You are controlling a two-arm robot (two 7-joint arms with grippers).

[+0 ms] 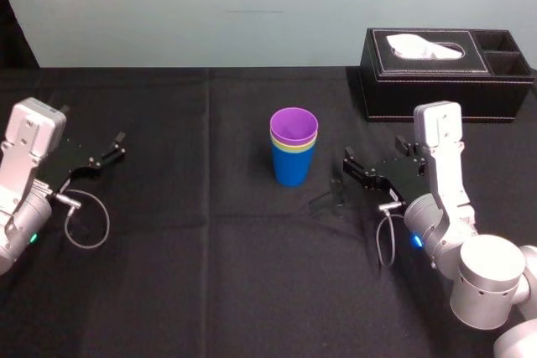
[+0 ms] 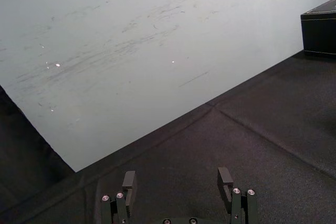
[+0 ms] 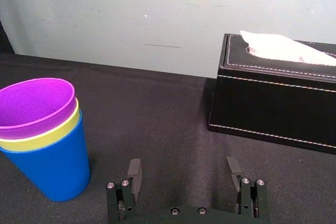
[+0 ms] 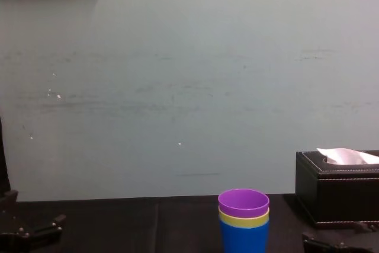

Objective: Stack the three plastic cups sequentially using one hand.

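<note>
Your right hand [image 3: 182, 165] sits wide open and empty, just right of the blue cup [image 1: 292, 167]. Your left hand [image 2: 177, 174], open too, is well left of it. That cup stands on the bench [image 1: 210, 274] holding the yellow-green cup [image 1: 294, 147], with the purple cup [image 1: 294, 127] innermost. The tissue box [image 1: 445, 69] is behind it, to the right.

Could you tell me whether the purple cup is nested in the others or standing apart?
Nested: the purple cup sits inside the yellow-green cup, itself inside the upright blue cup. The right gripper stands clear, open.
</note>
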